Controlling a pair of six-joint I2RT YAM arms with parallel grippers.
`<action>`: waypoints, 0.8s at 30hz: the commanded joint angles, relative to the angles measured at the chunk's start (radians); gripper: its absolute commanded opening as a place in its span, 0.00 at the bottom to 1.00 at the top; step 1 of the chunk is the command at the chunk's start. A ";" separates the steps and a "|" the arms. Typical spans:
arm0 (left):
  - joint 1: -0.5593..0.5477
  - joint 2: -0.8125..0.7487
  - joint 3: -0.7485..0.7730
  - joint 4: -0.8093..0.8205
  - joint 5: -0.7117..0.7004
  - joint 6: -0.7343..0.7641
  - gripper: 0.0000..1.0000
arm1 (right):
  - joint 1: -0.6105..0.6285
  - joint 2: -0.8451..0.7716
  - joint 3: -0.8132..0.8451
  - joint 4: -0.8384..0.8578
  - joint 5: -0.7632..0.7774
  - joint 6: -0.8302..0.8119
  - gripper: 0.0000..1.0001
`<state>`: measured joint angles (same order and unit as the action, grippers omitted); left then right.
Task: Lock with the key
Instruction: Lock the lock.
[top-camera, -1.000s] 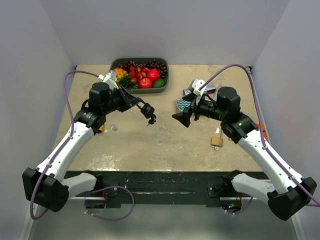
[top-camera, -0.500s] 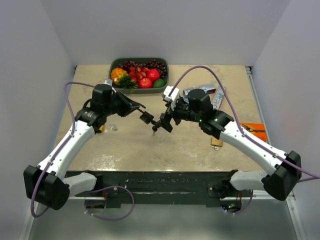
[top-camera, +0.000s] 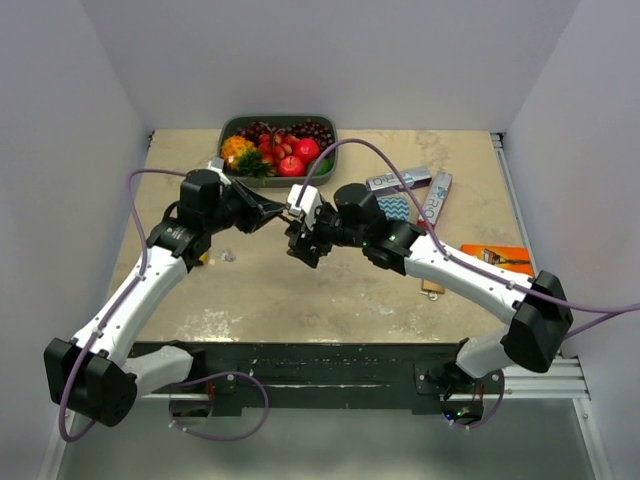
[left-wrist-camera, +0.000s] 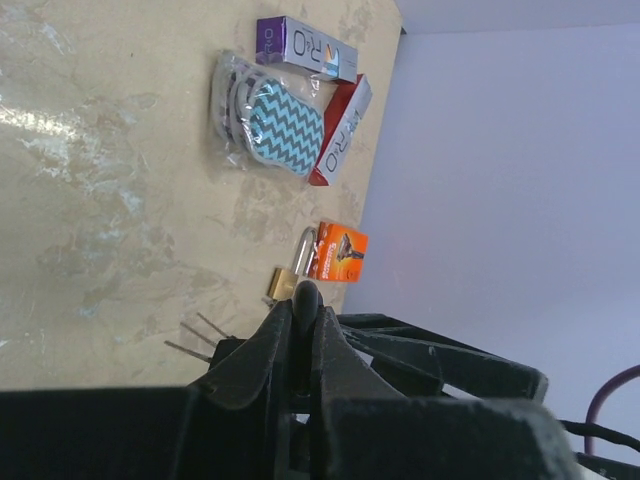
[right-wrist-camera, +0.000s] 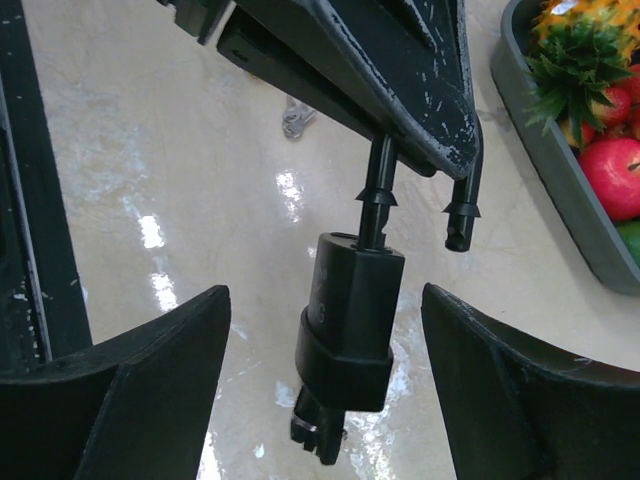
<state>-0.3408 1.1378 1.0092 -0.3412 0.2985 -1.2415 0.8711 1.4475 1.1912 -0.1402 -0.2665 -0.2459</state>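
Observation:
My left gripper (top-camera: 287, 220) is shut on a black-headed key (top-camera: 300, 242) and holds it above the middle of the table. In the left wrist view the jaws (left-wrist-camera: 300, 312) are pinched on its dark top (left-wrist-camera: 305, 297). In the right wrist view the key (right-wrist-camera: 348, 325) hangs blade down between the fingers of my right gripper (right-wrist-camera: 322, 300), which is open and touches nothing. The right gripper (top-camera: 306, 243) sits right against the left one. The brass padlock (top-camera: 432, 285) lies on the table to the right, and also shows in the left wrist view (left-wrist-camera: 284, 284).
A grey tray of fruit (top-camera: 331, 160) stands at the back centre. Boxes and a zigzag-patterned packet (top-camera: 395, 206) lie at the back right. An orange packet (top-camera: 495, 258) lies near the right edge. A small metal key (top-camera: 227, 256) lies on the left of the table.
My right arm has swung left across the table from near the padlock to the left gripper, and its open fingers now flank the key. The left gripper has turned almost in place.

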 joint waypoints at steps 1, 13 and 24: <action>0.000 -0.053 0.000 0.126 0.070 -0.072 0.00 | 0.006 -0.009 0.024 0.093 0.064 -0.026 0.71; 0.000 -0.073 -0.018 0.119 0.083 -0.092 0.00 | 0.006 -0.018 0.015 0.097 0.033 -0.024 0.00; 0.061 -0.176 -0.066 0.093 0.086 0.325 0.83 | -0.092 -0.140 0.010 -0.016 -0.264 0.045 0.00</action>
<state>-0.3294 1.0126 0.9573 -0.2958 0.3264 -1.1728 0.8352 1.4021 1.1732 -0.1684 -0.3595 -0.2436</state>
